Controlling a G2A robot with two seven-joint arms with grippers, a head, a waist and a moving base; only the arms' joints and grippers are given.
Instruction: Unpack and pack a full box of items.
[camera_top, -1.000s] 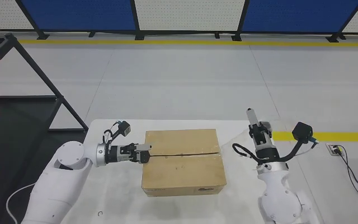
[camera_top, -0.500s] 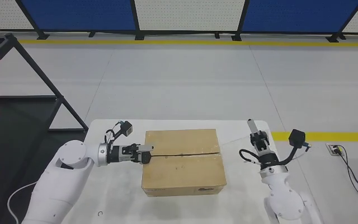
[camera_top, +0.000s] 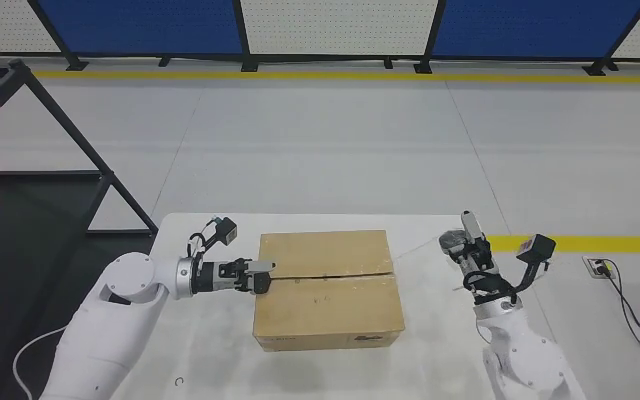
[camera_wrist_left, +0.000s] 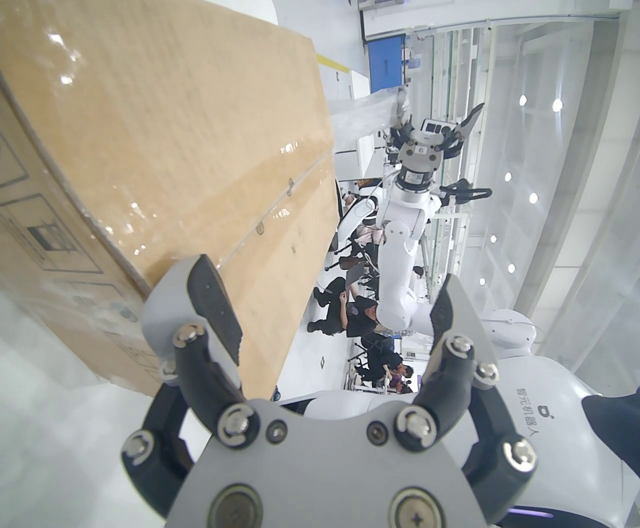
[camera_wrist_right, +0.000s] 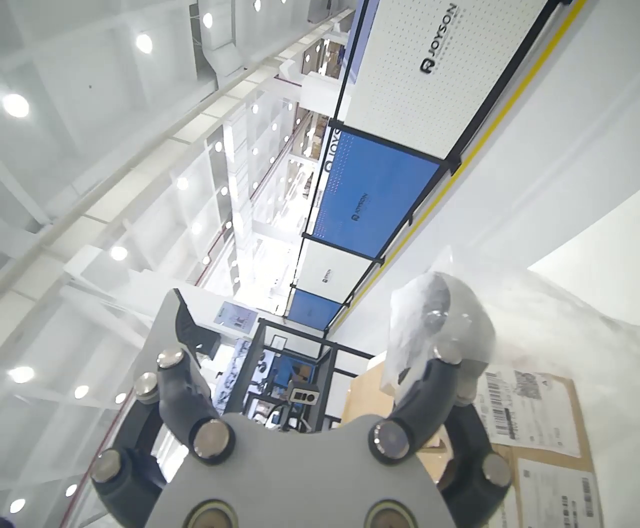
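**Box still shut, its tape pulled off to the right**

The box (camera_top: 328, 288) sits closed in the middle of the table (camera_top: 430, 320). Your right gripper (camera_wrist_right: 310, 310), jaws spread, has swung outward since a second ago. The clear tape (camera_wrist_right: 435, 310) clings to one finger and stretches back to the box. Your left gripper (camera_top: 258, 279), also unclenched, has stayed at the box's left edge. I judge the flaps come next.

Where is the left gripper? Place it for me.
Top view: the left gripper is open at the cardboard box's left end, level with its flap seam, above the white table.
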